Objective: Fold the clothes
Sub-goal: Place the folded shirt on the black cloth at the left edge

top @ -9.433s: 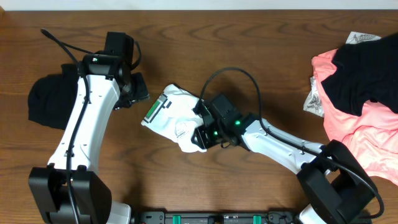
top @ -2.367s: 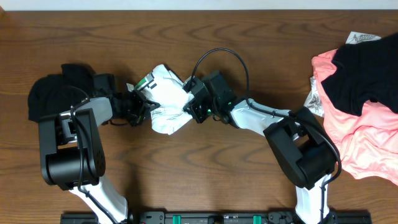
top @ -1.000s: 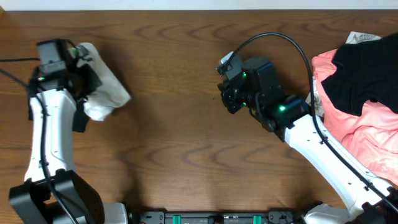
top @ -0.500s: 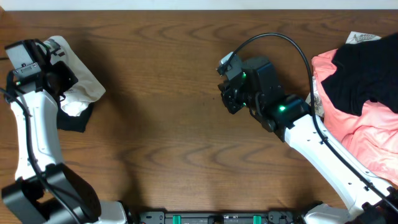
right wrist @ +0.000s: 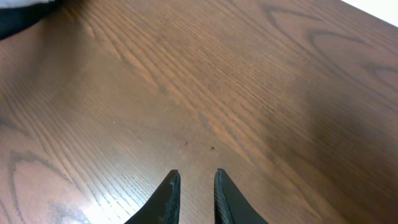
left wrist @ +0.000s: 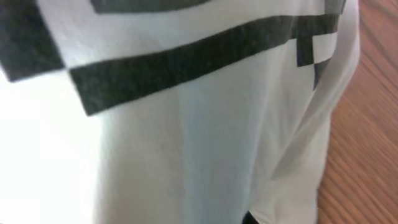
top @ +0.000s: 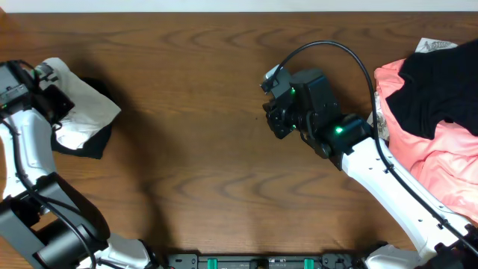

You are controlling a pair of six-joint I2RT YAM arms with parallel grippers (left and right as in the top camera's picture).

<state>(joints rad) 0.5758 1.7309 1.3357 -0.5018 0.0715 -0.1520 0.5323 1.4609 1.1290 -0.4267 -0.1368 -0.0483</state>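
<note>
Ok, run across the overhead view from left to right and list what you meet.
white fabric T-shirt bundle at the far left → right gripper past the middle, over bare wood → coral-pink fabric garment heaped at the right edge.

Left wrist view is swamped: the white T-shirt [left wrist: 186, 137] fills it, blurred, its dark print bars running off the top edge, no fingers to be seen. From overhead, the left gripper's body hides its tips, and that shirt covers most of a black garment [top: 95, 140] beneath. Far right, the coral-pink garment [top: 437, 161] runs off the edge. A patterned scrap [top: 377, 121] beside it is too small to read.
</note>
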